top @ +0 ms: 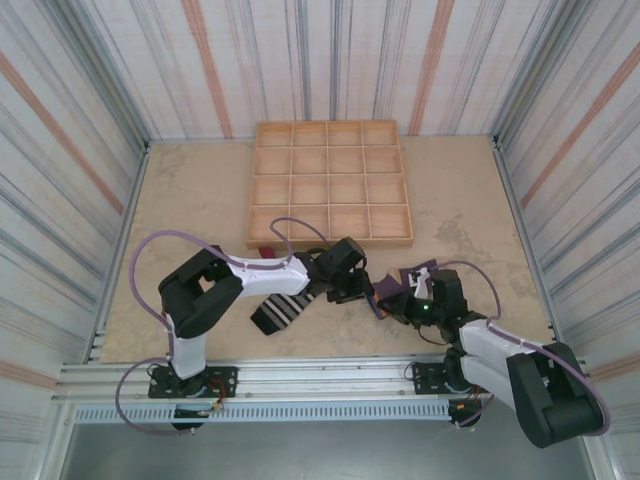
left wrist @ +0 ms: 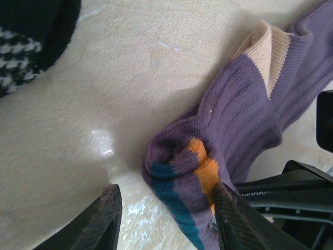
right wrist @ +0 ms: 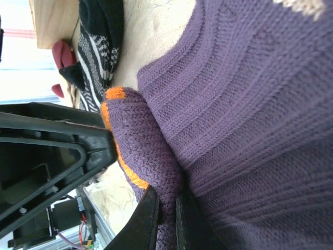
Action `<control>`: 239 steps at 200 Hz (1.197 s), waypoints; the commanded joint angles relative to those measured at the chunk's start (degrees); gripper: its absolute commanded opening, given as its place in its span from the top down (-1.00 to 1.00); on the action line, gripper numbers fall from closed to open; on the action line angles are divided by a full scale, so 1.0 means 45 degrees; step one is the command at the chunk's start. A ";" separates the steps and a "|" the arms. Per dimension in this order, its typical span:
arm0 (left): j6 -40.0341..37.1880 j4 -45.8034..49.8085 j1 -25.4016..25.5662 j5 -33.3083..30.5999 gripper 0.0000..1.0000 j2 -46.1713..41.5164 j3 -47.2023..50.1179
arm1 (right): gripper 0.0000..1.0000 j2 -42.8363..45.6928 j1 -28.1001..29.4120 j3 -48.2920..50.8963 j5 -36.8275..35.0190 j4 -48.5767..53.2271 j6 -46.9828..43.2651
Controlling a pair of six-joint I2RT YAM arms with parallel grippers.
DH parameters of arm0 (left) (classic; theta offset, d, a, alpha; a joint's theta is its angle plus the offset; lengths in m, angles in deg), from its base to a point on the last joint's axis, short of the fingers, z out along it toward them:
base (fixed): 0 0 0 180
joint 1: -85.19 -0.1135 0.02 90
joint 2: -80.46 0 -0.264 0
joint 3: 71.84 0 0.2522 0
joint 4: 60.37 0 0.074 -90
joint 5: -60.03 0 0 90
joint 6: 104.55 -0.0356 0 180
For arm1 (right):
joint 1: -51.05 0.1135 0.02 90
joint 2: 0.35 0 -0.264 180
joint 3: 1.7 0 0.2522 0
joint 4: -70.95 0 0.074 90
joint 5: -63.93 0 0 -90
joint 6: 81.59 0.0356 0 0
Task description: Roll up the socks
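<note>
1. Worktop (top: 200,190): beige, mottled surface walled in by striped panels.
2. Wooden tray (top: 330,243): 16 square compartments in 4 rows of 4, at the far centre of the worktop.
3. Purple sock (top: 384,296): lies flat on the worktop at near centre, between the 2 grippers. It is ribbed knit with a tan heel patch. One end carries orange and teal bands and is curled over into a small roll (left wrist: 179,172).
4. Striped sock (top: 285,310): black and white, lying on the worktop to the left of the purple sock, apart from it and partly under the left arm.
5. Third sock (top: 266,251): a maroon part shows just beside the tray's near edge, left of centre.
6. Left gripper (left wrist: 166,219): open. Its 2 fingers straddle the rolled end of the purple sock; one finger touches the fabric and the other stands clear on bare worktop.
7. Right gripper (right wrist: 166,219): closed, pinching a fold of the purple sock near its orange stripe.
</note>
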 commanded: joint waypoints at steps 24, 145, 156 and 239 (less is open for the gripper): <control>0.0508 -0.0117 0.0164 -0.0271 0.13 0.0700 -0.0562 | 1.00 -0.0036 -0.0231 0.0439 0.0088 0.0755 0.0547; 0.0103 0.4480 -0.0656 -0.0056 1.00 0.1348 -0.2886 | -0.27 0.3462 0.0191 -0.3055 -0.1922 0.7733 -0.2283; -0.0056 0.4943 -0.0799 -0.0048 1.00 0.1129 -0.2975 | -0.31 0.3449 0.0665 -0.3678 -0.2620 0.8489 -0.2763; -0.0215 0.6432 -0.1198 0.0110 1.00 0.0118 -0.2456 | -0.27 0.0364 0.8898 -0.6232 -1.1782 0.8475 -0.5269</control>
